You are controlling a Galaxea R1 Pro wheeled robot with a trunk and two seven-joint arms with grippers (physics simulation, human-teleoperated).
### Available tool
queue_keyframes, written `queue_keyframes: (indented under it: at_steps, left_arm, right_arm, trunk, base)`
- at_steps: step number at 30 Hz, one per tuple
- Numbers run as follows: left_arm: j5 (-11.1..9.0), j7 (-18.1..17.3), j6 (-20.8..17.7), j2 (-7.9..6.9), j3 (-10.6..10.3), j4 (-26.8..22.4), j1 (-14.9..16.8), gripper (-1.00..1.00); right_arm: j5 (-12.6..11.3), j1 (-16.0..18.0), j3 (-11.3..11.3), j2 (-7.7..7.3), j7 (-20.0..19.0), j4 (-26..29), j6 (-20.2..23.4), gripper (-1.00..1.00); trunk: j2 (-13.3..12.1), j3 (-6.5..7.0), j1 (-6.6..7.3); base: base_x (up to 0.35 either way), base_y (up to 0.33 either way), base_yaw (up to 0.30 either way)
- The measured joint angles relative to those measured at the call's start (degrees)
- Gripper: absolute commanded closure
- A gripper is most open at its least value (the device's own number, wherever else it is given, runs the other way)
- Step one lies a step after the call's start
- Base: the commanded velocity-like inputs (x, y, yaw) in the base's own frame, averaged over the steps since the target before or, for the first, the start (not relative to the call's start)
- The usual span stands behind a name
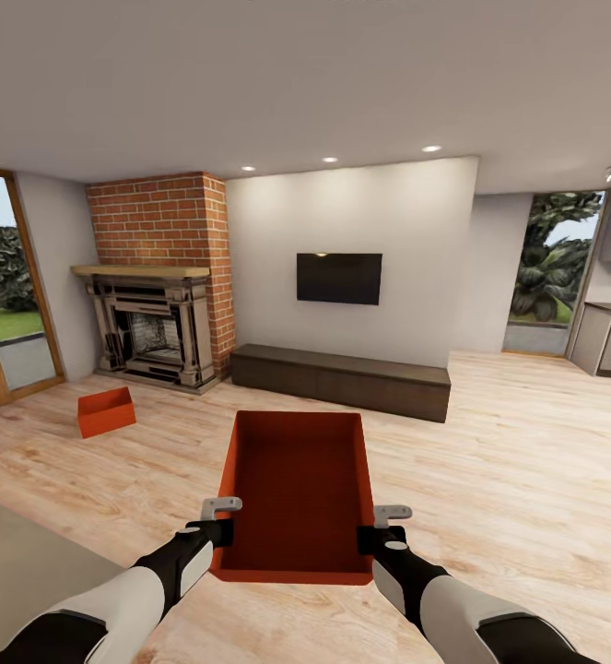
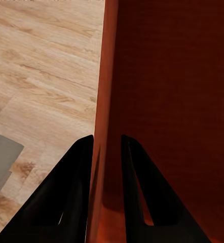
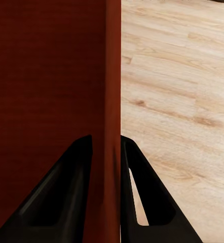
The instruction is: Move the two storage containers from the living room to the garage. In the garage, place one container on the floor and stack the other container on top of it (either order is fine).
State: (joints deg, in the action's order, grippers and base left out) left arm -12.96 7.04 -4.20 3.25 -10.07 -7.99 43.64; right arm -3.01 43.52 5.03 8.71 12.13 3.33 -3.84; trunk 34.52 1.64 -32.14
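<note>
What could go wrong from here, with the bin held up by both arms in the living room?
The held container hangs only by its thin side walls, pinched by the left gripper and right gripper; uneven arm motion could twist or drop it. The second container still sits by the fireplace, needing another trip.

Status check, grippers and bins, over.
Left gripper and right gripper clamped on held container walls. Second container on wood floor by fireplace. Nothing blocking.

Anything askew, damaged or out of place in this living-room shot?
Nothing damaged. The held storage container sits level, each end effector, left and right, pinching a side wall. The second storage container lies at an angle on the wood floor near the fireplace.
</note>
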Motion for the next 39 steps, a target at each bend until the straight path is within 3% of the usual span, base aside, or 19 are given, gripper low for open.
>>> queue_keyframes:
  at_steps: [11,39]
  left_arm:
    - [-0.06,0.03,-0.06,0.00,-0.06,-0.01,0.00,1.00]
    - [-0.01,-0.12,0.54,-0.02,0.02,0.36,0.03,1.00]
  right_arm:
    - [-0.01,0.00,-0.01,0.01,0.02,-0.02,0.03,1.00]
    - [-0.25,-0.02,0.57,0.12,0.47,0.01,-0.12,1.00]
  trunk:
    - [0.00,0.00,0.00]
    - [0.00,0.56,0.00]
  base:
    - [0.000,0.000,-0.013]
    - [0.000,0.000,-0.226]
